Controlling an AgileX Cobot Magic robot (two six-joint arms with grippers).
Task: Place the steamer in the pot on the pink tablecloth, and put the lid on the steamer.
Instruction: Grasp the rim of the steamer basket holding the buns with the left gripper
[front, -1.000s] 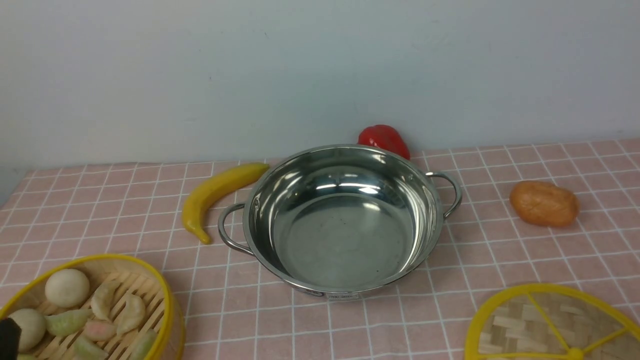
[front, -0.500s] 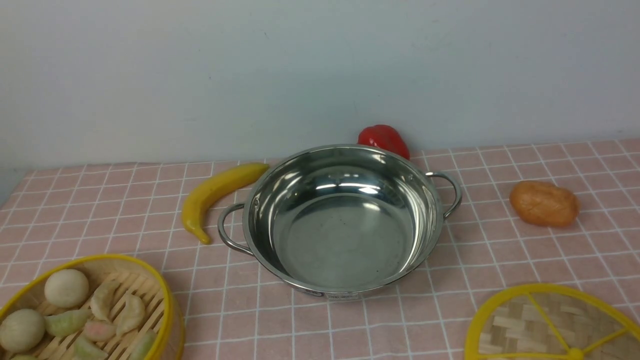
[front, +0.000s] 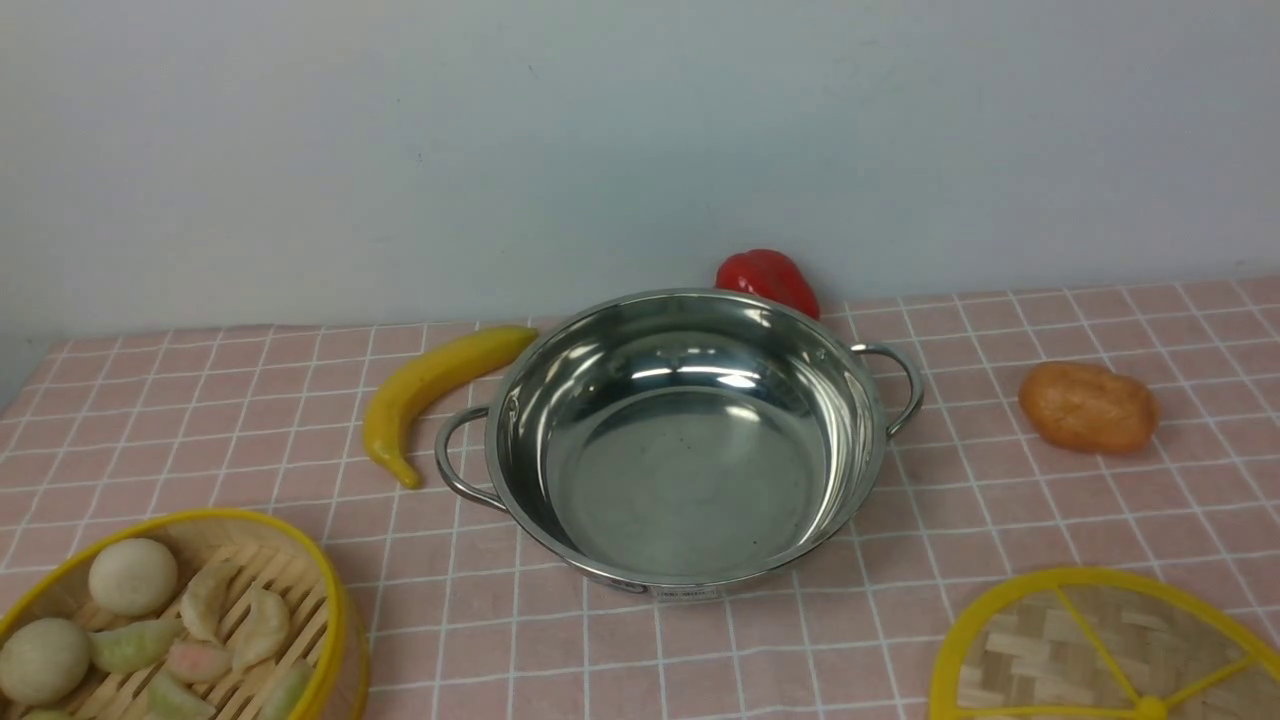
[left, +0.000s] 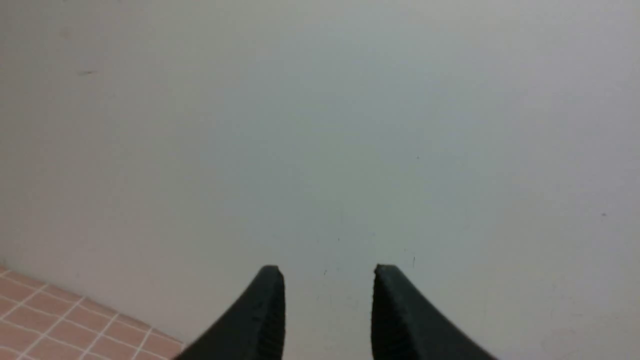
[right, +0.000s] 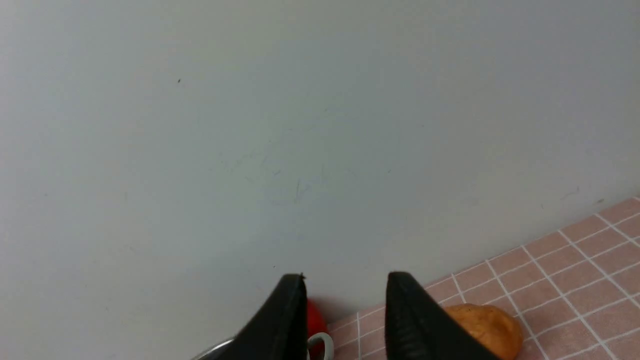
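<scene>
Starting nearest the robot, neither arm is seen in the front view. In the wrist views the left gripper (left: 327, 270) and the right gripper (right: 347, 275) are each shown with fingers moderately parted and nothing between them, both aimed at the wall rather than down at the cloth (front: 1000, 520).

The steamer (front: 210, 516) is found in front of the pot (front: 690, 480) and to its left, well apart from it and cut off by the picture's edge. Buns and dumplings lie loose on its slats. The lid (front: 1020, 650) is set in front of the pot to its right, also well apart and partly cropped. The pot itself stands upright and empty. A banana (front: 430, 385) lies just beside the pot's left handle, a potato (front: 1087, 406) is placed to the pot's right, and a pepper (front: 768, 278) sits close behind the pot.

Neither step is judged to have been done. The steamer looks only a little narrower than the pot, so if it is lowered off-centre or tilted it could be hung on the rim, or the pot could be shoved into the banana. If the rim is pinched on one side only, the basket could be tipped and its loose food rolled out. The flat lid offers little to grasp, so a slip is to be feared there.
</scene>
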